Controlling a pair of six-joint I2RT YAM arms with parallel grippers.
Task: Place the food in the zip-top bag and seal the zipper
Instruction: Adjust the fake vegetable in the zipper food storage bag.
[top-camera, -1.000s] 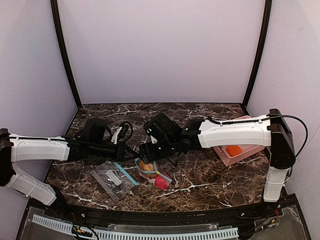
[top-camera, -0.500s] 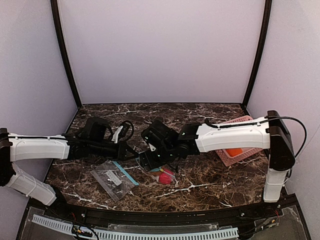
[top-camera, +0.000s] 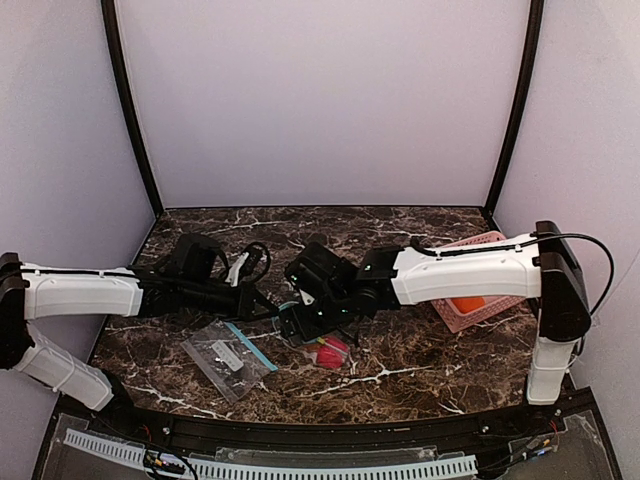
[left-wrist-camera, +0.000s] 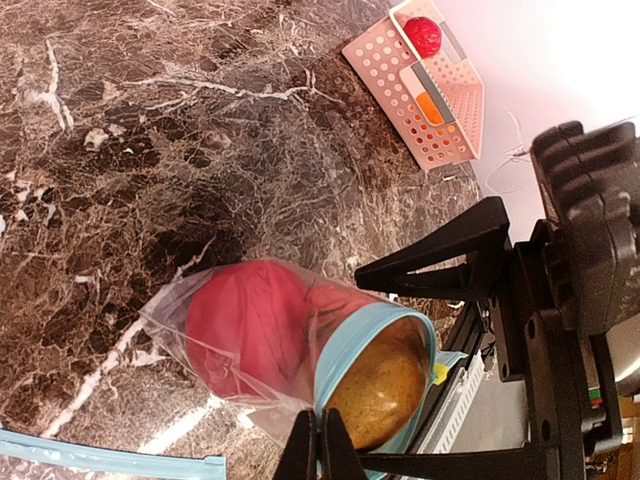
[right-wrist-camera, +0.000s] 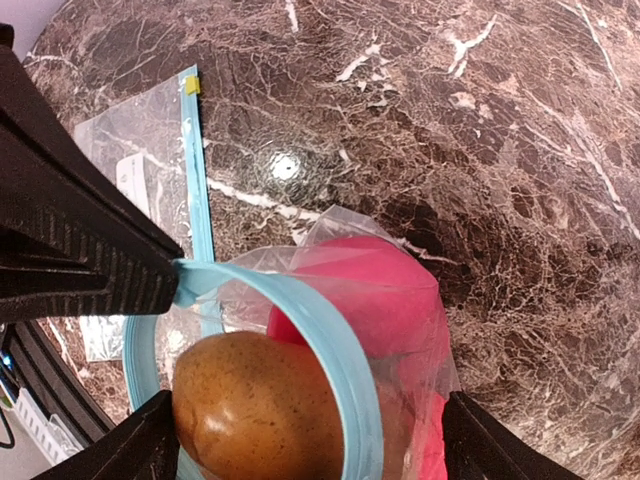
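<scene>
- While the left arm is reaching in low over the marble table (top-camera: 400, 375), the left gripper (left-wrist-camera: 315, 445) is clenching tight on the zipper (right-wrist-camera: 330, 345). It is pinching the teal strip at the left edge of the zip-top bag (left-wrist-camera: 175, 330) and is lifting that rim into an open loop.
- A second clear bag (top-camera: 228, 358) is lying flat on the table just left of the zip-top bag. Its own teal strip is running along the side nearer the zip-top bag, and its white label (right-wrist-camera: 130, 180) is facing up.
- The zip-top bag is resting on the table between the two grippers, bulging with food. Its mouth is gaping toward the right gripper.
- Red pieces (left-wrist-camera: 245, 320) are sitting deep inside the zip-top bag, pressing against the clear plastic at its closed end.
- A brown-tan piece (right-wrist-camera: 250, 400) is sitting in the mouth of the zip-top bag, ringed by the zipper and touching the red pieces behind it.
- The right gripper (right-wrist-camera: 310, 425) is hanging over the mouth of the zip-top bag in a released state, grasping nothing.
  - Its jaws are spreading wide, one finger on either side of the brown-tan piece.
  - In the left wrist view one finger is standing apart from the plastic. I cannot tell whether the other is brushing it.
- A pink basket (left-wrist-camera: 395, 85) is standing well to the right of the zip-top bag, partly under the right arm.
- An orange piece (top-camera: 466, 303) and one more red piece (left-wrist-camera: 422, 35) are lying inside the pink basket, well apart from the zip-top bag.
</scene>
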